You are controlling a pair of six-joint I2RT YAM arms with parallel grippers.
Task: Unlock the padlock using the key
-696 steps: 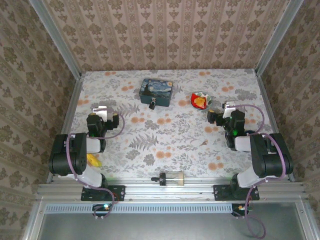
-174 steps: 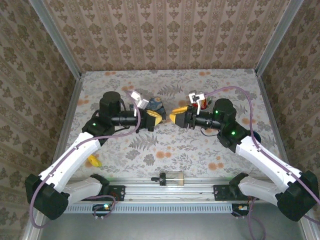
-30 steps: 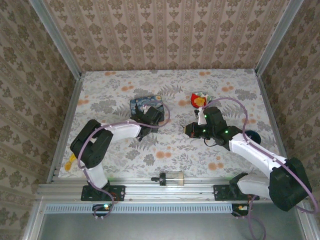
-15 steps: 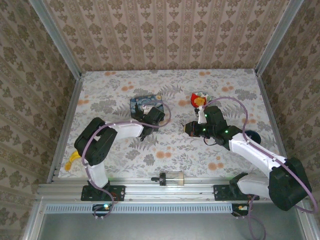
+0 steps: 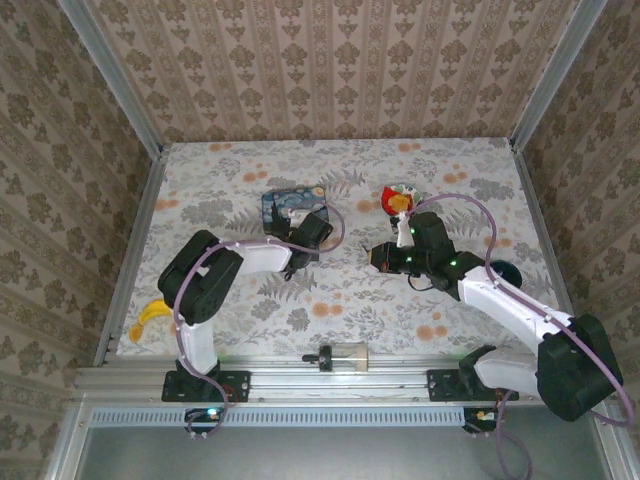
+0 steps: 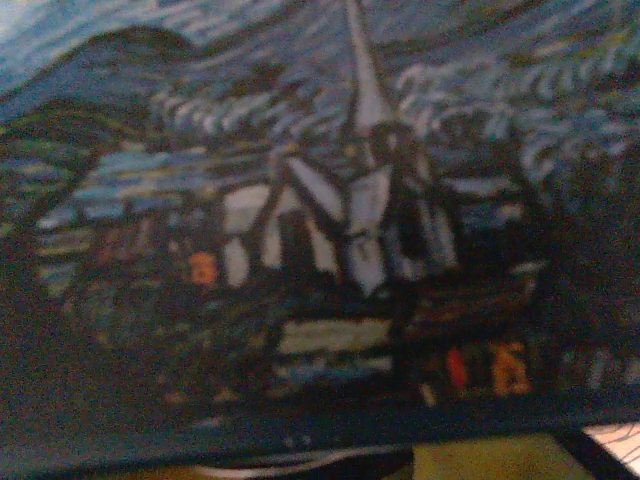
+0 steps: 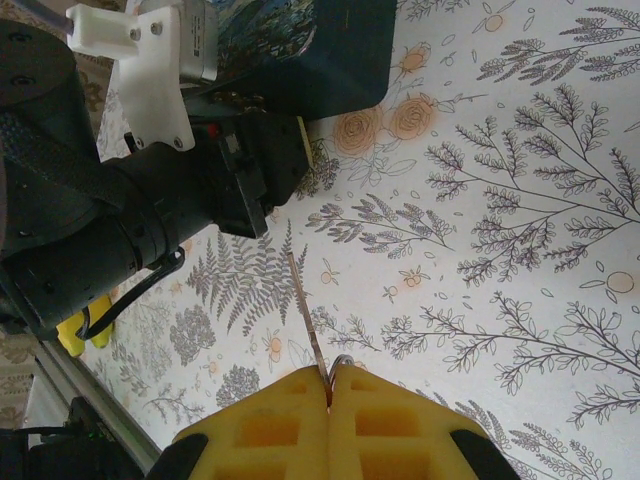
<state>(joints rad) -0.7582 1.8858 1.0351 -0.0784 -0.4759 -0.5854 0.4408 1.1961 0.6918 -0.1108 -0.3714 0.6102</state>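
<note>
A blue swirl-painted box (image 5: 285, 203) sits on the floral table (image 5: 350, 300). Right of the box stands a red snack bowl (image 5: 392, 194). Well off to the box's near-left lies a yellow banana (image 5: 150, 315).

- Key (image 7: 305, 305): at the start it lay flat on the surface (image 5: 350, 300), toward the near right. It is now pinched between the closed pads of the right claw (image 7: 330, 375), with its shaft projecting forward.
- Blue box (image 5: 290, 203): shifted from the far centre a little toward the left and near edges, and turned slightly.
- Left arm: first folded by the near-left corner, now extended. The left claw (image 5: 308, 238) is against the box's near right side, and the elbow swung rightward over the last second.
- Right arm: unfolded from the near right toward the centre.
- Banana (image 5: 152, 313): displaced toward the left edge.
</note>
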